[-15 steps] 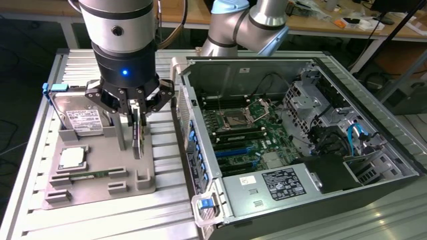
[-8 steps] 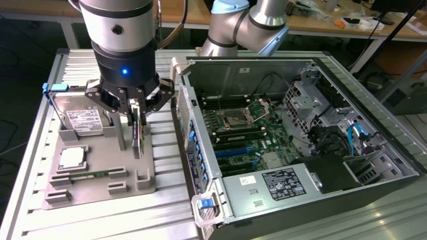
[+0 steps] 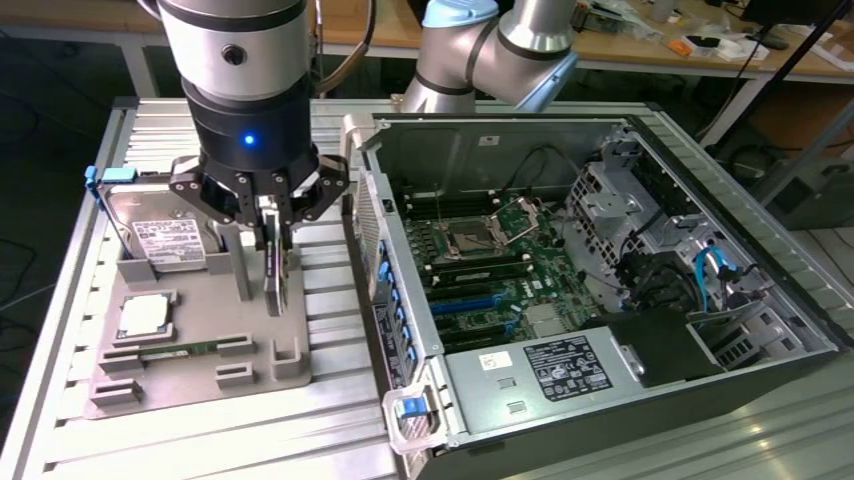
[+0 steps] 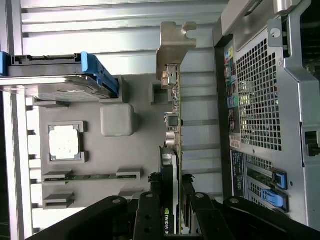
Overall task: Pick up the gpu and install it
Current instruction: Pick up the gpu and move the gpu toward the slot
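The gpu (image 3: 276,275) is a thin dark card with a silvery bracket, held on edge over the grey holder tray (image 3: 200,385) at the exterior view's left. My gripper (image 3: 274,225) hangs straight above it and is shut on the card's upper edge. In the wrist view the gpu (image 4: 174,115) runs edge-on away from my gripper (image 4: 172,212), with a black finger (image 4: 150,220) pressed to each side and its bracket (image 4: 172,40) at the far end. The card's lower edge is in the air above the tray, clear of its slot.
On the tray (image 4: 140,160) lie a silver hard drive in a blue frame (image 3: 160,235), a CPU (image 3: 144,315) and a green RAM stick (image 3: 180,350). The open computer case (image 3: 747,330) stands at the exterior view's right, its motherboard (image 3: 494,270) exposed.
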Tool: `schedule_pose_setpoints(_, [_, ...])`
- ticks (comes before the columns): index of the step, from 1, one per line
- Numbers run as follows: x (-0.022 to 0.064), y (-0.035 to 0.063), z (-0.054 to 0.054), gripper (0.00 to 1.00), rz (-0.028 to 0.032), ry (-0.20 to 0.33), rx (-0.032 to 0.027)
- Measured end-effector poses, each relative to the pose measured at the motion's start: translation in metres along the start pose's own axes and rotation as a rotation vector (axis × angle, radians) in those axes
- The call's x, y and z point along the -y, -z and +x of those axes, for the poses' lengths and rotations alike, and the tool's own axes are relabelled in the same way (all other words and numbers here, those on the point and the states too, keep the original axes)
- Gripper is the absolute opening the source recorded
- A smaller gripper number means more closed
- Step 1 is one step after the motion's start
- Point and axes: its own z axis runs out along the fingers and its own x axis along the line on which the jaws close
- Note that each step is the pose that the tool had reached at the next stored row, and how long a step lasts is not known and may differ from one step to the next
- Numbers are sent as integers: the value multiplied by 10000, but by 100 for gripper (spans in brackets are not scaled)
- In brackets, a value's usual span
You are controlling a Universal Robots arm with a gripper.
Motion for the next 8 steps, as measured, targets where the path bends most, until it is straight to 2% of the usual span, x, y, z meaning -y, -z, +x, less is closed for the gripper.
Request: schedule_pose_setpoints(8, [-3,34,-1,27,-1,0,1])
